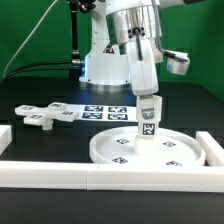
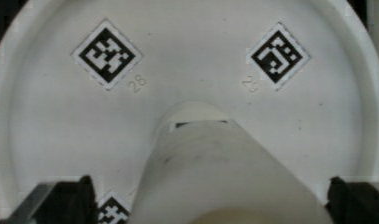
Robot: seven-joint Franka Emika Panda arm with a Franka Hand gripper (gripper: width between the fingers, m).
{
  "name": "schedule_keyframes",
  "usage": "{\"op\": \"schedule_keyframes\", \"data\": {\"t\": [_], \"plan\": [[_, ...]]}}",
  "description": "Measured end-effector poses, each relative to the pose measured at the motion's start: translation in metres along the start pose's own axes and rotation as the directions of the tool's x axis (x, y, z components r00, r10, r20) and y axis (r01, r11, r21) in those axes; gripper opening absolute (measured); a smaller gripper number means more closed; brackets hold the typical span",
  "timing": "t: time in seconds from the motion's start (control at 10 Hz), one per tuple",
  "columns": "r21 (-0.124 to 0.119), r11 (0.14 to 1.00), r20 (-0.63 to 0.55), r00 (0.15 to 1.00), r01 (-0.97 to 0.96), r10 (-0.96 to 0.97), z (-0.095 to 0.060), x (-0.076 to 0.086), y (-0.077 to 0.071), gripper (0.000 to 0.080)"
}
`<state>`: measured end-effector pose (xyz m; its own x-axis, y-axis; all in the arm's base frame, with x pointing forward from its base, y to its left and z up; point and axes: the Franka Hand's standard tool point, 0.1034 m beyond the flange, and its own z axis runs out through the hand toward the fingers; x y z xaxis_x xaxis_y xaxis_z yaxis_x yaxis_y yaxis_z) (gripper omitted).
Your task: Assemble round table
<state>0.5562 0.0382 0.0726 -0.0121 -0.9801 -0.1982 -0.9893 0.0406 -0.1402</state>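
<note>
The large rimmed round disc (image 1: 140, 150) lies flat at the front, its tags up; it fills the wrist view (image 2: 186, 60). The short thick post (image 1: 148, 122) stands upright on the disc's middle, and in the wrist view (image 2: 212, 170) it runs up from between my fingers. My gripper (image 1: 148, 100) is straight above it, around the post's top. Its dark fingers (image 2: 70, 200) stand on either side of the post with a strip of disc showing between each finger and the post, so the jaws are open. The cross-shaped piece (image 1: 40, 116) stands on its short stem at the exterior view's left.
The marker board (image 1: 108, 111) lies behind the disc, near the arm's base. Long white border rails run along the front (image 1: 100, 176) and the exterior view's right (image 1: 212, 150). A green backdrop stands behind.
</note>
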Motion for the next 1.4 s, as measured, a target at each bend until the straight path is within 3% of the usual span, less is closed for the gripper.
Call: {"op": "schedule_keyframes", "data": {"t": [0.5, 0.6, 0.7, 0.9, 1.3, 1.4], "plan": [[-0.003, 0.930, 0.001, 0.930, 0.368, -0.368, 0.000, 0.000, 0.000, 0.0649], [-0.023, 0.883, 0.009, 0.883, 0.469, -0.469, -0.001, -0.003, 0.000, 0.0649], [-0.044, 0.790, -0.005, 0.790, 0.612, -0.613, -0.002, -0.008, -0.003, 0.0649], [-0.058, 0.662, 0.012, 0.664, 0.747, -0.748, -0.003, -0.011, -0.003, 0.0649], [-0.054, 0.383, 0.029, 0.385, 0.922, -0.923, -0.002, -0.009, -0.003, 0.0649], [-0.054, 0.278, 0.052, 0.281, 0.959, -0.958, -0.002, -0.009, -0.002, 0.0649]]}}
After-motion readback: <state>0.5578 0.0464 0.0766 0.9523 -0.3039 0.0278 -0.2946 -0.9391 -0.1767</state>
